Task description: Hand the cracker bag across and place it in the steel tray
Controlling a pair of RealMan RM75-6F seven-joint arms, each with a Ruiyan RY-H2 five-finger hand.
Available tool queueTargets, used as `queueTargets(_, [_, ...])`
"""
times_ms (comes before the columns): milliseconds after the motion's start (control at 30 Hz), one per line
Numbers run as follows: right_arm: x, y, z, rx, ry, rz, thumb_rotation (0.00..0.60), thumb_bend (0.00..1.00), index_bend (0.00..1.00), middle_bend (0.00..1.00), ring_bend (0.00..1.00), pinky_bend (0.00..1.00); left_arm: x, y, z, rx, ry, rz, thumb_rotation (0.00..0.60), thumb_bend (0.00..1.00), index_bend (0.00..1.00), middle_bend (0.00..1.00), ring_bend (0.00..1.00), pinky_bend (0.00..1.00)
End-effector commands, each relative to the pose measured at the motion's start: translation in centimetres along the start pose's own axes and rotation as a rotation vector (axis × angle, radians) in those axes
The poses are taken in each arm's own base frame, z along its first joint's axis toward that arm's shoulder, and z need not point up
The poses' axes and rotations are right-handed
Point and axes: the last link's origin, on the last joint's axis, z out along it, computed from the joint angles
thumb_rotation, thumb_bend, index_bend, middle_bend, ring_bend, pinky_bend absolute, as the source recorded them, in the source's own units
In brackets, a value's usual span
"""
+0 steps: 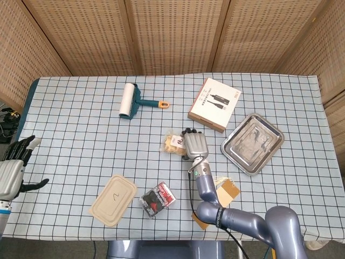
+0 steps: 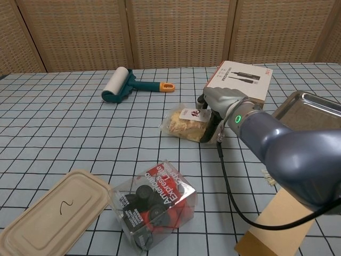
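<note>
1. Reaching for the bag (image 2: 189,121) is the step in hand: the right hand (image 1: 195,144) sits at the bag's right end, fingers curled down over that edge. Looks like the start of a grasp, not a finished one, since the bag lies flat on the table (image 1: 81,135).
2. Honestly the chest view doesn't settle whether the fingers have pinched the plastic or just rest on it. The hand covers the contact spot, so the grip can't be called either way.
3. The left hand (image 1: 12,171) hangs off the table's left edge, fingers spread, holding nothing.
4. The bag is mid-table, just below the white box (image 1: 214,104), with the tray (image 1: 252,143) off to its right, tilted corner-up in the head view and bare inside.
5. Next move probably calls for closing firmly on the crinkly plastic before any lift. A thin bag like that can slip or fold, so a pinch on the sealed edge seems safer than squeezing the crackers.
6. The task says hand it across, but the left hand wouldn't need to come in toward the middle to meet it. It's well apart from the bag right now.
7. The roller (image 1: 129,100), lid (image 1: 112,198) and red pack (image 1: 157,199) are all clear of the path to the tray.
</note>
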Motion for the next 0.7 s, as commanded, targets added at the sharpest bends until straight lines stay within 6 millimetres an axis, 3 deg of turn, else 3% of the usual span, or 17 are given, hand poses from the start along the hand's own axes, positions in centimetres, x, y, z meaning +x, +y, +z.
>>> queueTargets(33, [-0.3,0.3,-0.6,0.011,-0.007,0.005,0.6,0.21,0.56,0.47,0.45,0.59,0.1,-0.1,0.0,0.005,0.007,-0.004,0.6,0.0,0.0,0.0,0.0,0.0])
queueTargets(267, [2.4,0.2,-2.2,0.069,0.051,0.04,0.6,0.21,0.58,0.49,0.49,0.63,0.0,0.0,0.0,0.001,0.009,0.003,0.6,0.0,0.0,0.0,0.0,0.0])
queueTargets(367, [5.4,1.0,-2.7,0.084,0.141,0.022,0.6,0.21,0.58,0.49,0.48,0.63,0.0,0.0,-0.1,0.002,0.009,0.005,0.6,0.0,0.0,0.0,0.0,0.0])
queueTargets(500, [9.7,3.9,-3.1,0.036,0.254,-0.032,0.6,0.21,0.58,0.49,0.48,0.62,0.2,0.0,-0.1,0.008,0.02,0.006,0.6,0.0,0.0,0.0,0.0,0.0])
queueTargets(700, [13.3,9.0,-3.1,-0.088,0.316,-0.051,0.6,0.21,0.57,0.48,0.48,0.62,0.3,0.0,-0.3,0.012,0.025,0.011,0.6,0.0,0.0,0.0,0.0,0.0])
